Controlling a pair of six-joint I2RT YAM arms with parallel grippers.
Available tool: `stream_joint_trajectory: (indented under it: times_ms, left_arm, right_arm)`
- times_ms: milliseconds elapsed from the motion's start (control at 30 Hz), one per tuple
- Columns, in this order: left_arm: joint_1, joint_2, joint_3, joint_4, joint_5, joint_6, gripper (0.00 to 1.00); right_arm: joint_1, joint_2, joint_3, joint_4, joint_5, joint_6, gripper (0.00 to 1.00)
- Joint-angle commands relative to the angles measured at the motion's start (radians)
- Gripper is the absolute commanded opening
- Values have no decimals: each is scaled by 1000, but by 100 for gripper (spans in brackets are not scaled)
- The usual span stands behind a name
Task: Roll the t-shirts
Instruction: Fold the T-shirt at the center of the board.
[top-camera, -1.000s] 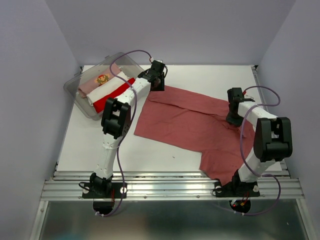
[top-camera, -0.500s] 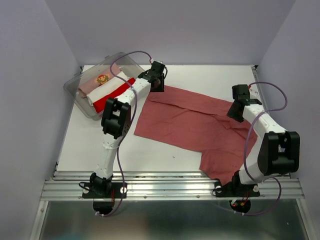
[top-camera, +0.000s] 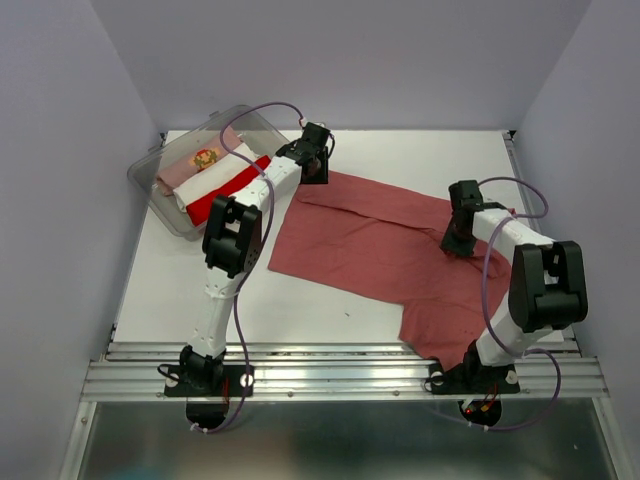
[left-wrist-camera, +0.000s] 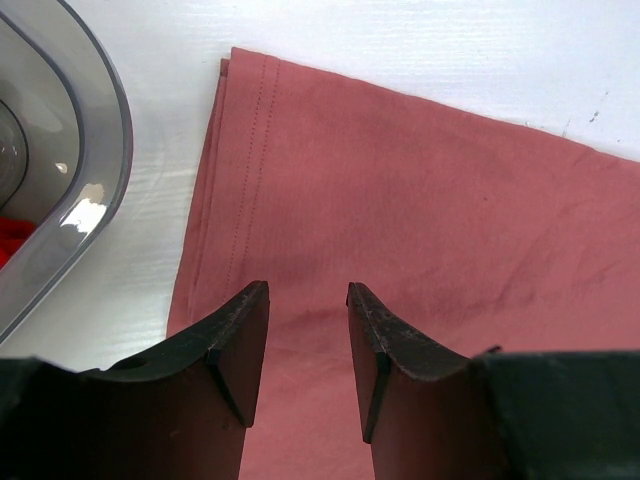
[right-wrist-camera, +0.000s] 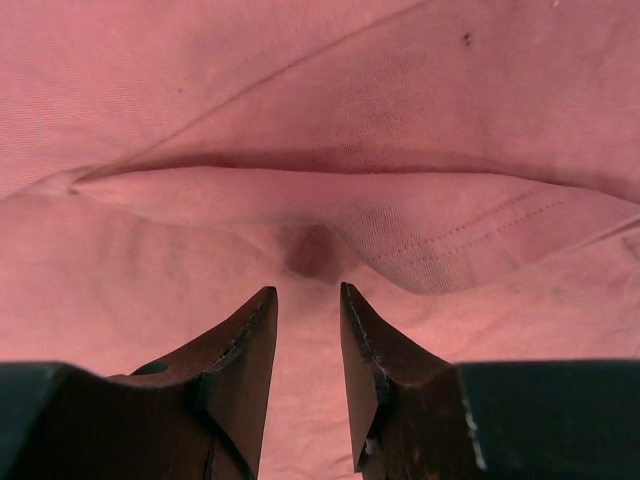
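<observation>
The large brick-red t-shirt (top-camera: 375, 245) lies spread on the white table, with a fold ridge and a stitched hem (right-wrist-camera: 470, 235) showing in the right wrist view. My left gripper (top-camera: 316, 170) hovers over its far left corner (left-wrist-camera: 250, 90), jaws open with only cloth below (left-wrist-camera: 308, 292). My right gripper (top-camera: 458, 238) is low over the shirt's right side, jaws narrowly open (right-wrist-camera: 308, 292), just short of a small pucker (right-wrist-camera: 312, 250) in the cloth. Pale pink (top-camera: 200, 160), white (top-camera: 215, 180) and bright red (top-camera: 228, 196) rolled t-shirts lie in the tub.
The clear plastic tub (top-camera: 150, 172) stands at the table's far left; its curved rim (left-wrist-camera: 95, 190) is close beside the left gripper. Bare white table (top-camera: 420, 160) lies behind the shirt and at the front left (top-camera: 190, 300). Grey walls enclose three sides.
My right gripper swung out towards the right, then came back left and lower onto the shirt, its jaws narrowing slightly. The left arm has not moved.
</observation>
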Motion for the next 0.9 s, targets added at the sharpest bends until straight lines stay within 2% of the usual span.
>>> stream_joint_trajectory:
  times_ms: [0,200,300,667,733,867]
  left_arm:
    - [-4,-56,16,-10,-15,6,48]
    - [-4,-54,20,-11,-19,9,48]
    - [-4,-51,22,-11,-18,8,48]
    - [-4,-50,14,-10,-15,9,48]
    - [-4,-51,14,-8,-13,11,48]
    - [-5,-50,11,-8,-13,9,48]
  right_arm:
    - [4,30,3,32,4,-22,37]
    - [4,64,12,33,27,-26,33]
    - [4,62,11,35,41,-23,27]
    - [4,57,9,53,110,-26,27]
    - [4,57,9,58,115,-26,23]
    - [4,53,6,66,101,-28,7]
